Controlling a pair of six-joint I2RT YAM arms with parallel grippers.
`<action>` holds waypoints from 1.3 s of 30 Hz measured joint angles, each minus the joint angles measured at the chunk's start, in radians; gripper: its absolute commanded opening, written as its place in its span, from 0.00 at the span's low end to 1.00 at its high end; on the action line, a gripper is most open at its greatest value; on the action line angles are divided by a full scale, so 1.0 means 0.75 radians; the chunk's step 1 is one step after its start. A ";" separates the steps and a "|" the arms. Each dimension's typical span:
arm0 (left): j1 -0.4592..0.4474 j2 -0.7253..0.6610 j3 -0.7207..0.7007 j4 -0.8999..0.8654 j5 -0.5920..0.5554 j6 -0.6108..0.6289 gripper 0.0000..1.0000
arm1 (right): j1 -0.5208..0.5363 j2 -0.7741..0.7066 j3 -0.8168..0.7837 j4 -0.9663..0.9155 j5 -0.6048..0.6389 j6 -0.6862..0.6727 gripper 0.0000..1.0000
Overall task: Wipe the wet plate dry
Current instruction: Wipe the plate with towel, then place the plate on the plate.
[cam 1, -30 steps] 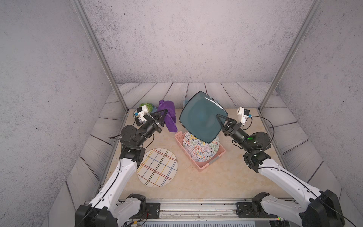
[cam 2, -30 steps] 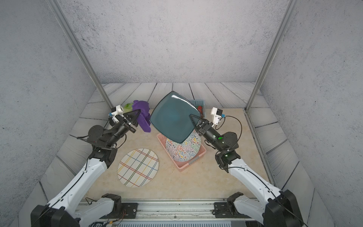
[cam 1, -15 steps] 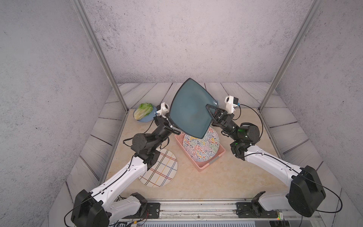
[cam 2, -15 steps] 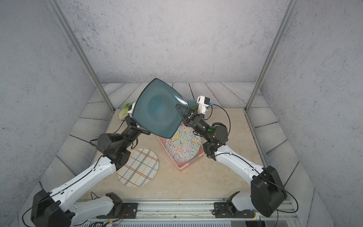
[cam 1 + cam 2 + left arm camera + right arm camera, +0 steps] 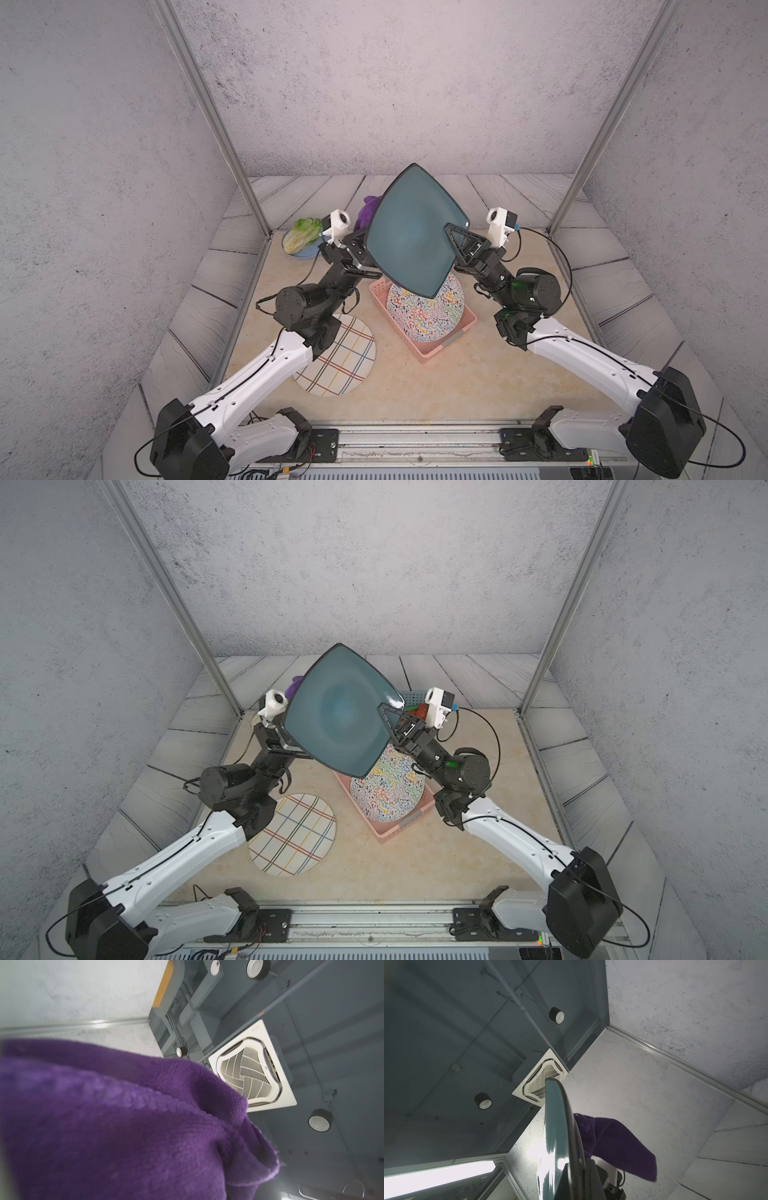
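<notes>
- Right hand (image 5: pixel 453 235) is clamping the right edge of the teal plate (image 5: pixel 411 237), fingers pinched onto the rim with one on each face.
- The plate is hanging in the air over the middle of the tabletop (image 5: pixel 415 395), toward the far edge. It is standing diamond-wise, one corner up and the lowest corner over the pink basket (image 5: pixel 436 349) holding the patterned plate (image 5: pixel 424 311).
- It is tipped so the concave face is pointing at the top cameras and the underside is pointing at the far edge.
- Left hand (image 5: pixel 356 249) is sitting at the plate's left edge, tips hidden behind it in both top views. It is clenched on the purple cloth (image 5: pixel 124 1126), which is filling the left wrist view.
- Key relation: the cloth (image 5: pixel 616 1142) is lying on the underside only. In the right wrist view the plate is edge-on and the cloth is bunching against the dark back face.
- It is probably touching there, but I can't judge the pressure from this angle.
- The glossy front face is carrying no cloth at all.
- Judgement: the underside is being wiped now. The front face is not yet covered, so the left arm is the one to bring the cloth around the left edge while the right one is bracing.
- Risk: with a single-edge grip, side push from the cloth could be pivoting the plate in the fingers.
- The plaid plate (image 5: pixel 336 361) is lying flat near the left edge, under the left arm.
</notes>
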 measured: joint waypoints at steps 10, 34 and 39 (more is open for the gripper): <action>0.003 -0.507 0.011 -1.056 -0.033 0.739 0.00 | -0.371 -0.083 -0.154 -0.349 0.048 -0.022 0.00; 0.003 -0.461 0.564 -2.566 -0.563 1.759 0.00 | 0.527 0.704 0.108 -1.054 0.293 -0.574 0.00; 0.003 -0.474 0.544 -2.565 -0.565 1.759 0.00 | 0.533 0.944 0.269 -1.020 0.335 -0.591 0.00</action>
